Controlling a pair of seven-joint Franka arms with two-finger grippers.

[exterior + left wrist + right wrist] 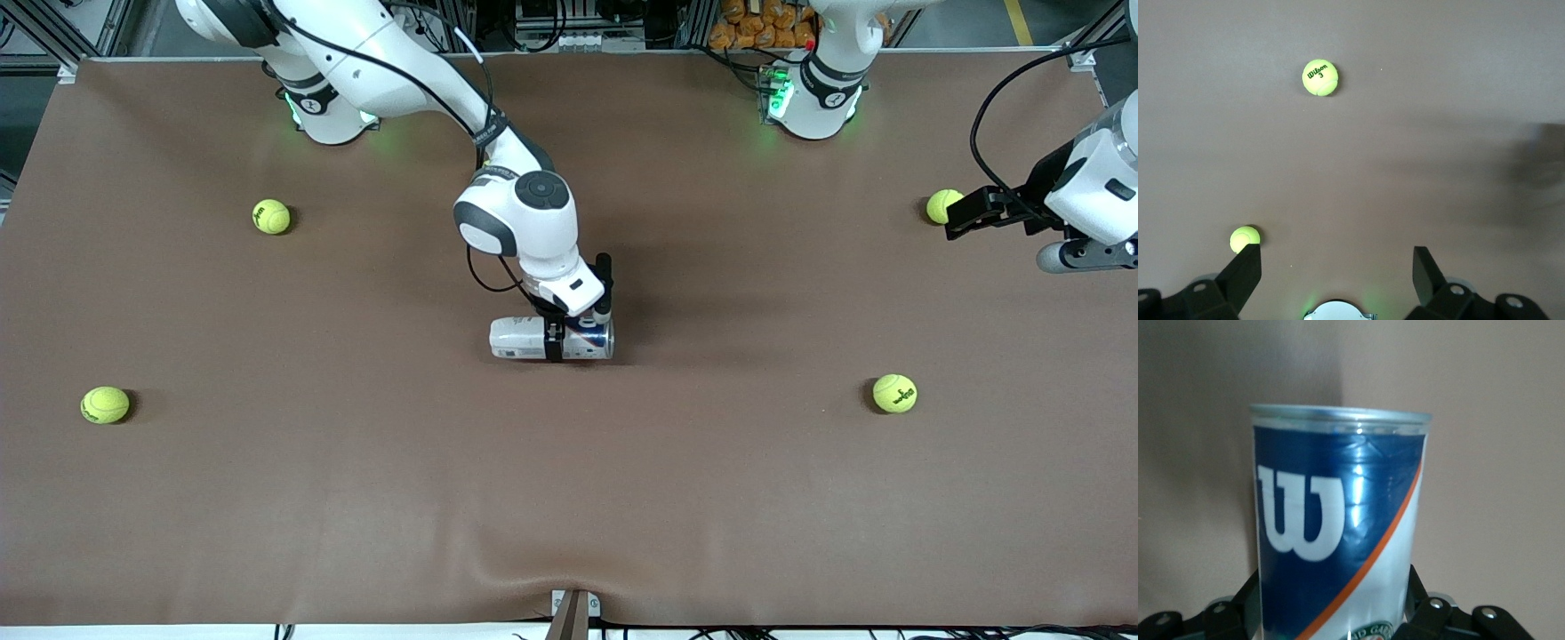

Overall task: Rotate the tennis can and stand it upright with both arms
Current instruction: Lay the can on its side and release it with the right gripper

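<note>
Front view: tennis can (533, 339) held on its side above mid-counter (569, 498); right gripper (555, 341) down over it, jaws straddling the can. Left gripper (958, 213) idle beside a tennis ball (939, 205). Left wrist view: jaws wide apart. Right wrist view: can between fingers (1248, 603).

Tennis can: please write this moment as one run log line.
tennis can: held sideways above mid-table | right gripper: astride it | left gripper: open, waiting by a tennis ball
</note>
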